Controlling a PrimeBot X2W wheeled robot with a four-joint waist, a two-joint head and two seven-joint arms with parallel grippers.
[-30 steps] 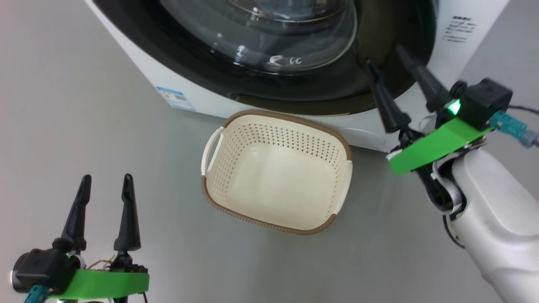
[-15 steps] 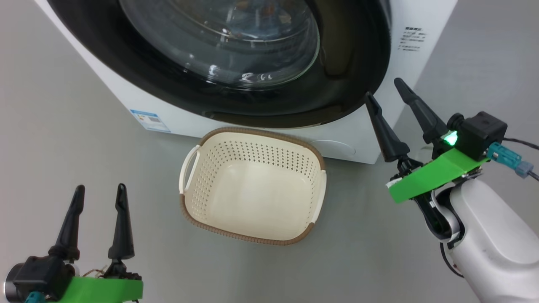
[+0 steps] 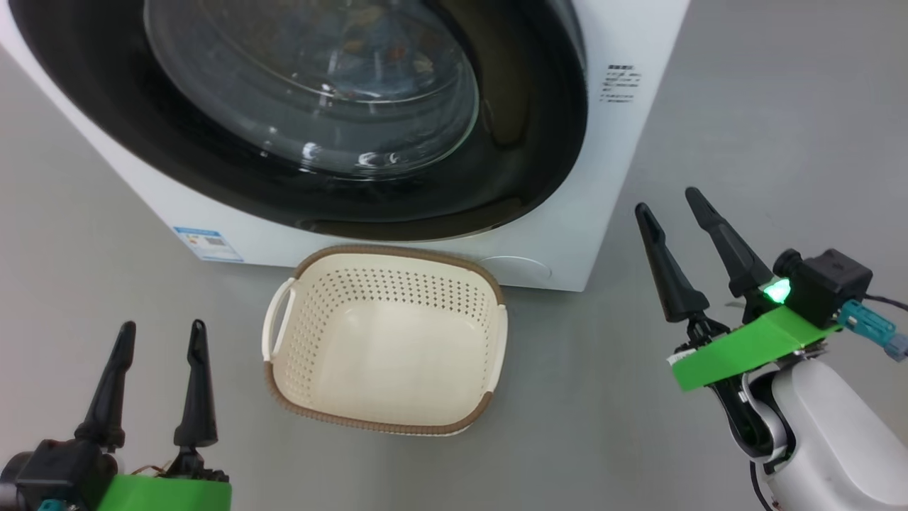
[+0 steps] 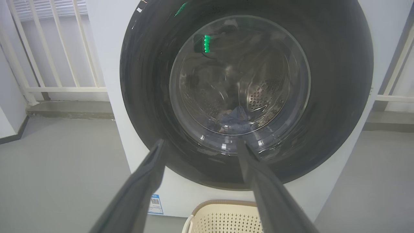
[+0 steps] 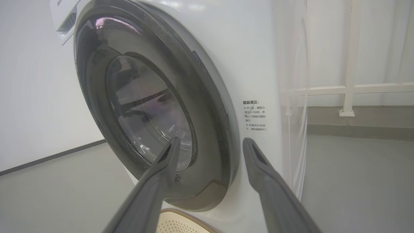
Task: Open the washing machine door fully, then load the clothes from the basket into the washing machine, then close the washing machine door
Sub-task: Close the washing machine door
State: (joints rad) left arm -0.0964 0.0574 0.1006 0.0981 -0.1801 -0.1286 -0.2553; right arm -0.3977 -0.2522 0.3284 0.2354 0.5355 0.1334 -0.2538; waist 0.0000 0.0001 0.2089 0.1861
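The washing machine (image 3: 624,142) stands ahead with its round black door (image 3: 532,142) shut against the front. Through the glass in the left wrist view, blue clothes (image 4: 231,121) lie in the steel drum. The cream basket (image 3: 397,252) sits on the floor before the machine, and nothing lies in it. At the lower left, well short of the basket, my left gripper (image 3: 162,326) is open; its fingers frame the door (image 4: 339,81) in the left wrist view. My right gripper (image 3: 666,200) is open too, off the machine's right front corner, clear of the door (image 5: 207,97).
Grey floor (image 3: 780,106) spreads around the machine. A blue label (image 3: 207,243) is on its lower front and printed text (image 5: 255,116) beside the door. White railings (image 4: 58,48) stand behind the machine on both sides, with a white wall (image 5: 29,81) to its left.
The head view has shifted, so machine and basket sit further left and lower. My right gripper has drawn back from the door's right edge toward the right. Both grippers stay open.
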